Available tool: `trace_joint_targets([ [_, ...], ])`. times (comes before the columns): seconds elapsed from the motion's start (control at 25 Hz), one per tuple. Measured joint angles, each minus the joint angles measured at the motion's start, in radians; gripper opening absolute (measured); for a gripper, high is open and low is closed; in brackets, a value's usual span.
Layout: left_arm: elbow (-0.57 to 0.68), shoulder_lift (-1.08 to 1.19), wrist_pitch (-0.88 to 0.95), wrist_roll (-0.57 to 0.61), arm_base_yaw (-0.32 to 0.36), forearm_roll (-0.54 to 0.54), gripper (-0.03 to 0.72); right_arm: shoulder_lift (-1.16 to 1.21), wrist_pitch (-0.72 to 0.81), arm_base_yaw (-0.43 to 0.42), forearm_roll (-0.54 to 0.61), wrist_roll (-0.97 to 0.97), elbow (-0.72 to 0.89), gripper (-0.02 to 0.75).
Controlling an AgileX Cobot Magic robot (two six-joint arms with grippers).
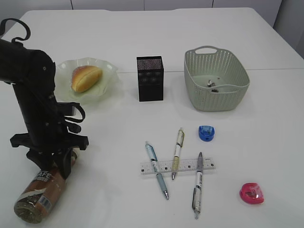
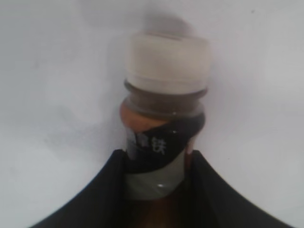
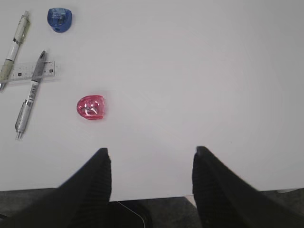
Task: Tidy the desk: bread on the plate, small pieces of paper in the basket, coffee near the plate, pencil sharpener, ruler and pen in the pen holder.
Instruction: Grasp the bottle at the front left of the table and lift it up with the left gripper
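Observation:
A coffee bottle (image 1: pixel 40 192) with a white cap lies on its side at the front left of the table. My left gripper (image 1: pixel 59 164) is shut on it just below the neck; the left wrist view shows both fingers (image 2: pixel 157 154) pressed against the bottle (image 2: pixel 164 118). Bread (image 1: pixel 86 77) lies on the green plate (image 1: pixel 108 71). A black pen holder (image 1: pixel 150 78) stands mid-table. Paper pieces (image 1: pixel 212 84) lie in the basket (image 1: pixel 237 80). A ruler (image 1: pixel 187 166), three pens (image 1: pixel 156 168), a blue sharpener (image 1: pixel 207 133) and a pink sharpener (image 1: pixel 251 193) lie at the front. My right gripper (image 3: pixel 151 154) is open and empty.
The right wrist view looks down at the table's front edge, with the pink sharpener (image 3: pixel 90 107), blue sharpener (image 3: pixel 60 19), ruler (image 3: pixel 23 71) and two pens (image 3: pixel 31 92) to its left. The right arm is out of the exterior view.

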Motion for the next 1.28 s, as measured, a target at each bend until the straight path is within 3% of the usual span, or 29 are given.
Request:
trace_joint_targets([
  [0.76, 0.003, -0.026, 0.081, 0.006, 0.0, 0.103, 0.24, 0.0, -0.005, 0.0, -0.002, 0.0, 0.0, 0.436],
  [1.08, 0.023, -0.195, 0.07, 0.006, 0.0, 0.103, 0.239, 0.0, -0.008, 0.0, -0.002, 0.0, 0.0, 0.436],
  [1.28, 0.159, -0.402, -0.061, 0.006, 0.0, 0.103, 0.239, 0.0, -0.008, 0.0, -0.002, 0.0, 0.0, 0.436],
])
